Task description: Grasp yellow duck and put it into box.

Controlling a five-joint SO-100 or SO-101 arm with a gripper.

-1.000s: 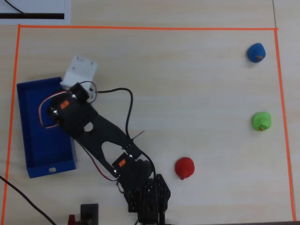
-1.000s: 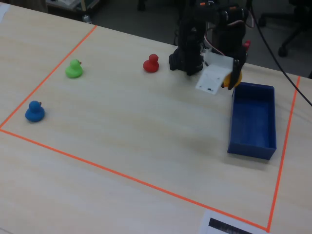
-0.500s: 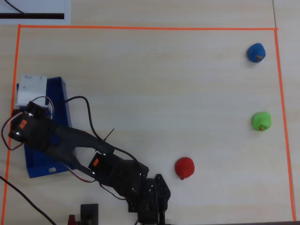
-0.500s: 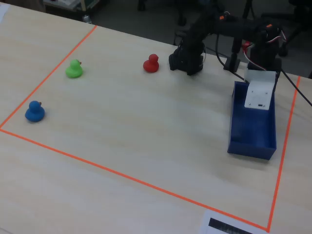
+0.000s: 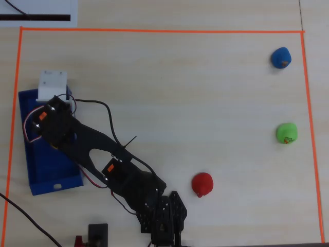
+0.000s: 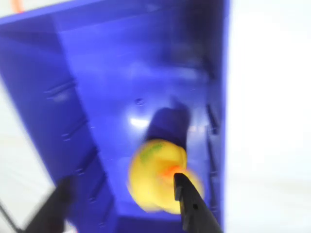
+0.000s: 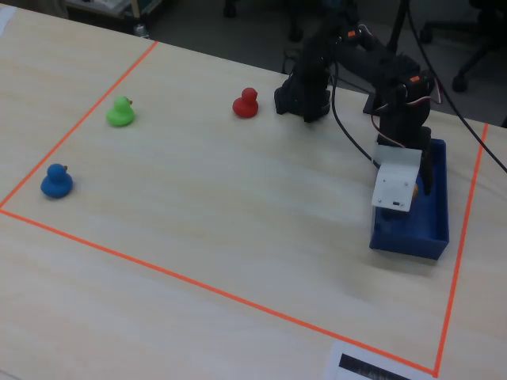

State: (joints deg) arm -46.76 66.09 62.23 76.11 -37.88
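Observation:
The yellow duck (image 6: 158, 177), orange beak showing, is blurred inside the blue box (image 6: 97, 73), low over its floor. My gripper (image 6: 124, 180) hangs over the box and is open. Its two dark fingers stand wider apart than the duck, and the right finger (image 6: 192, 206) overlaps the duck's edge. In the fixed view a sliver of the duck (image 7: 413, 191) peeks out beside the arm's white block (image 7: 394, 187), inside the box (image 7: 408, 241). In the overhead view the arm covers the duck, and the box (image 5: 46, 170) lies at the left.
A red duck (image 5: 202, 183), a green duck (image 5: 287, 133) and a blue duck (image 5: 281, 57) sit on the wooden table inside the orange tape border (image 5: 154, 30). The arm's base (image 5: 162, 218) stands at the bottom edge. A paper label (image 7: 372, 368) lies outside the tape.
The arm has swung along the box and lowered into it. The duck, held beside the white block a second ago, now sits loose between the spread fingers.

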